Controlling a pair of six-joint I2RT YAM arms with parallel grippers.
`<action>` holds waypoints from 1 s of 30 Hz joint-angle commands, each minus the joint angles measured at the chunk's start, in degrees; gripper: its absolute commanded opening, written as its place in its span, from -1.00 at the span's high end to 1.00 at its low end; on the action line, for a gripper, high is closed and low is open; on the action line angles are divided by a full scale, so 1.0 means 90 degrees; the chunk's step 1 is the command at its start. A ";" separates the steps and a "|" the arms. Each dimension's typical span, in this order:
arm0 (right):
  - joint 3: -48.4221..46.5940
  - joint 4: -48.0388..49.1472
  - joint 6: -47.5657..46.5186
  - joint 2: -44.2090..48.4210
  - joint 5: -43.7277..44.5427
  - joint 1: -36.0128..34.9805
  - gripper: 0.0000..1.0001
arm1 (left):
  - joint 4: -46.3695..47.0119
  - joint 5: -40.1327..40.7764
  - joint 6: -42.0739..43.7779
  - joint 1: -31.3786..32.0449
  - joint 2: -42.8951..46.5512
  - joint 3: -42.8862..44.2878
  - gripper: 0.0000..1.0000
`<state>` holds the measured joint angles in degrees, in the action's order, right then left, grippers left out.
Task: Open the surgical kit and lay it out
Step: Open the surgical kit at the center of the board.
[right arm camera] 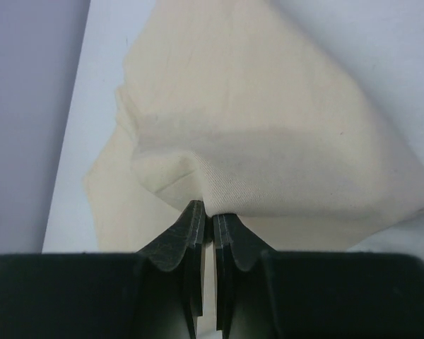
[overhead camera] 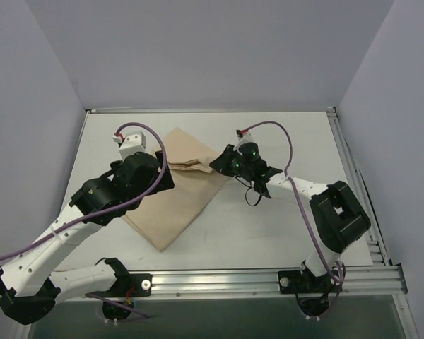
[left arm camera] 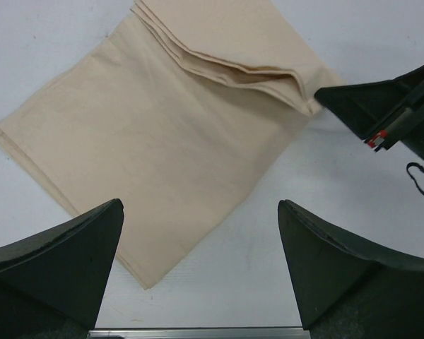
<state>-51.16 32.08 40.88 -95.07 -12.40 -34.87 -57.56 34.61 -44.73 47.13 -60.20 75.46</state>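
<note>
The folded beige cloth wrap bundle [overhead camera: 180, 191] lies mid-frame on the white table [overhead camera: 268, 226]. The right tool [right arm camera: 205, 212] is clenched on a fold edge at its right corner, and the left tool [left arm camera: 200, 212] hangs released above. The pinch probably catches several layers, so lifting could drag the whole bundle.

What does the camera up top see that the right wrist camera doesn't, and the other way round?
Only the top view: the whole white table, the white left arm and the thin purple cables. Only the right wrist view: up close, the right gripper shut tight, its black tips pinching a raised fold of the beige folded cloth wrap. Both: that wrap and the right gripper at its edge.
</note>
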 commanded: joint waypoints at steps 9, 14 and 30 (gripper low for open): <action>-0.0653 0.1932 0.0847 -0.1338 -0.1197 0.2173 1.00 | 0.0555 -0.0056 0.0302 -0.0178 -0.0234 -0.0005 -1.00; -0.1161 0.2403 0.1121 -0.2326 -0.1502 0.2683 1.00 | 0.0721 -0.0232 0.0448 -0.0344 -0.0332 -0.0142 -1.00; -0.2510 0.0500 -0.0421 -0.2398 -0.1268 0.3103 -0.65 | 0.1923 -0.3404 0.1765 -0.3146 -0.2488 0.0725 -1.00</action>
<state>-72.58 41.95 42.17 -122.02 -25.08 -7.49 -45.19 13.91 -33.43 22.61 -78.46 77.56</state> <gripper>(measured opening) 0.806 0.999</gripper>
